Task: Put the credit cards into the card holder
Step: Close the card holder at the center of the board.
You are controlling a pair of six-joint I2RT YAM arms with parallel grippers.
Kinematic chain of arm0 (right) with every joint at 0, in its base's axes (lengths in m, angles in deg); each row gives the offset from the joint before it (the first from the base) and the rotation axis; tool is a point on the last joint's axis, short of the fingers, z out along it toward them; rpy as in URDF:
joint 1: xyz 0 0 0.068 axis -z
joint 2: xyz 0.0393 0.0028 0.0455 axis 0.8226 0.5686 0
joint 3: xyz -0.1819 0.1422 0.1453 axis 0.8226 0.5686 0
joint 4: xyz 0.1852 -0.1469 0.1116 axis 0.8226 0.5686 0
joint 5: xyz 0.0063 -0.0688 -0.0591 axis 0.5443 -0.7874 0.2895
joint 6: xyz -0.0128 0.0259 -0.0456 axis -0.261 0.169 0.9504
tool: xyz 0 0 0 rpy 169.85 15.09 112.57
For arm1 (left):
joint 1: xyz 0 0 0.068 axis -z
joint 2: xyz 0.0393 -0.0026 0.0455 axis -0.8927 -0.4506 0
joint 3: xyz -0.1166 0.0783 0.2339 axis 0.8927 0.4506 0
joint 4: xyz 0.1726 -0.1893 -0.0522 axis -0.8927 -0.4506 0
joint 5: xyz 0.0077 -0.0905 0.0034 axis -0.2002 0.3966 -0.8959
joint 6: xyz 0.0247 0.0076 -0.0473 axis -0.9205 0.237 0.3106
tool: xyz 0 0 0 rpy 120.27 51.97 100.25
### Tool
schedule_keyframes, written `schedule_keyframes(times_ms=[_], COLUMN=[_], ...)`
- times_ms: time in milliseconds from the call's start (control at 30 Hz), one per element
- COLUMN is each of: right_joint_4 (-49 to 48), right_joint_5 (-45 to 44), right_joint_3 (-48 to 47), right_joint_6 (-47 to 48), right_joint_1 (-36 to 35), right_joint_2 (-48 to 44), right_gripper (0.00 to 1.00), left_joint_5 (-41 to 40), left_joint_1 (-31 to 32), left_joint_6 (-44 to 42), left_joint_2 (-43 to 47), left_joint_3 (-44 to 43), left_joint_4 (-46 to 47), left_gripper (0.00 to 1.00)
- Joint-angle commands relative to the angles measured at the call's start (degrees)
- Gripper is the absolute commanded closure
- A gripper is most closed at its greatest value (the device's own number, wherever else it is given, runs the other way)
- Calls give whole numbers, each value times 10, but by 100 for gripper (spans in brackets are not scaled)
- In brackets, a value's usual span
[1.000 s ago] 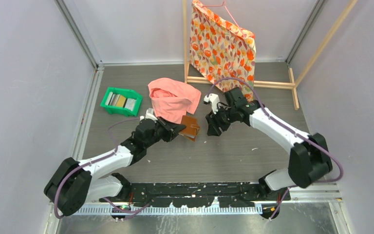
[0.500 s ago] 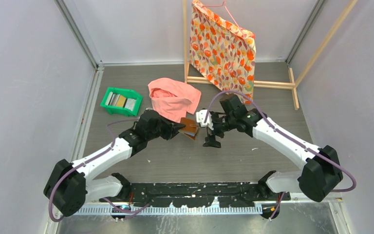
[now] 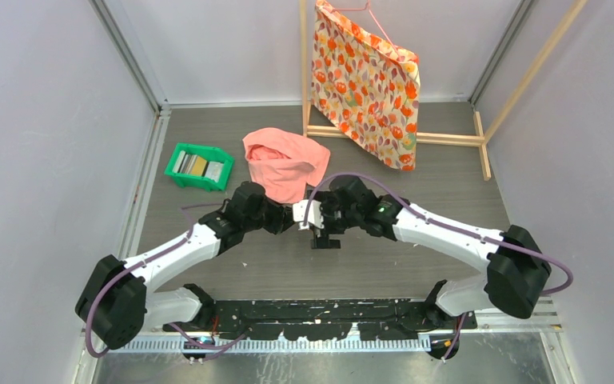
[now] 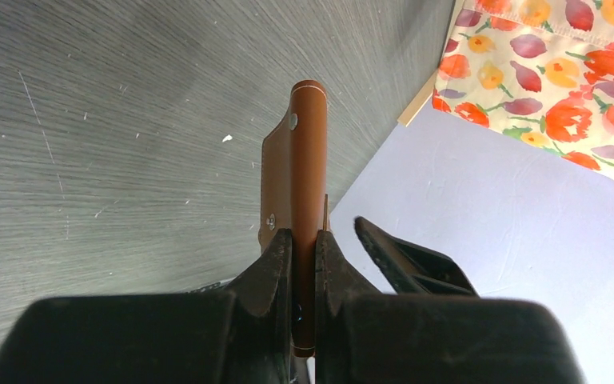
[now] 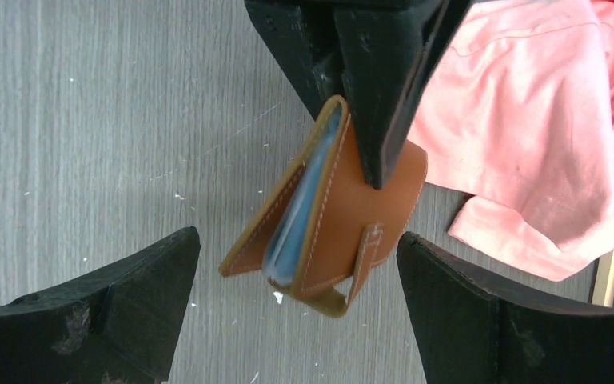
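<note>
The card holder (image 4: 308, 160) is a brown leather wallet, held on edge above the table by my left gripper (image 4: 304, 236), which is shut on its fold. In the right wrist view the card holder (image 5: 344, 216) hangs partly open, with pale blue-grey pockets inside and its snap tab loose. My right gripper (image 5: 297, 240) is open, one jaw on each side of it, not touching. In the top view my left gripper (image 3: 286, 218) and right gripper (image 3: 322, 232) meet at mid-table and hide the wallet. The credit cards (image 3: 198, 166) lie in the green tray.
The green tray (image 3: 177, 180) sits at the left. A pink cloth (image 3: 285, 162) lies just behind the grippers. A floral cloth (image 3: 365, 80) hangs on a wooden rack (image 3: 448, 139) at the back. Grey walls close in both sides.
My right arm has swung left until its open jaws sit around the wallet. My left gripper has kept hold of the wallet and shifted slightly.
</note>
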Motion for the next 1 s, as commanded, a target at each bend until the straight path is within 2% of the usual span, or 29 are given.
schedule_keyframes(times_ms=[0,67,133,200,267,333,433,500,567,633,700,767,900,967], right_joint_4=[-61,-66,-70,-78,-79,-79,-77,-76,-70,-60,-42,-19,88,165], right_joint_5=[-98,-126,-141,-154,-161,-161,-159,-152,-145,-134,-116,-81,32,115], right_joint_3=[-7,-11,-11,-9,-10,-10,-10,-11,-14,-17,-22,-29,-61,-84], right_joint_6=[-20,-23,-23,-23,-23,-24,-26,-29,-33,-36,-38,-41,-38,-8], right_joint_1=[-27,-32,-34,-34,-35,-35,-35,-36,-35,-33,-25,-6,53,92], right_joint_2=[29,42,48,48,47,45,43,43,41,39,33,26,15,17], right_gripper=[5,9,19,33,51,63,74,77,81,87,98,99,99,98], left_joint_5=[13,11,8,7,8,8,7,6,4,2,-6,-28,-85,-101], left_joint_1=[-3,-3,-3,-3,-3,-3,-3,-3,-3,-3,-3,-4,-9,-10], left_joint_6=[23,28,29,29,31,33,37,39,40,37,29,4,-98,-183], left_joint_2=[11,16,20,22,22,24,30,35,43,53,68,98,162,192], left_joint_3=[-12,-6,-3,-1,1,3,8,14,21,29,35,32,21,29], left_joint_4=[21,28,28,29,32,34,41,51,57,58,50,17,-47,-33], left_gripper=[100,100,100,100,100,100,98,95,85,70,51,29,7,0])
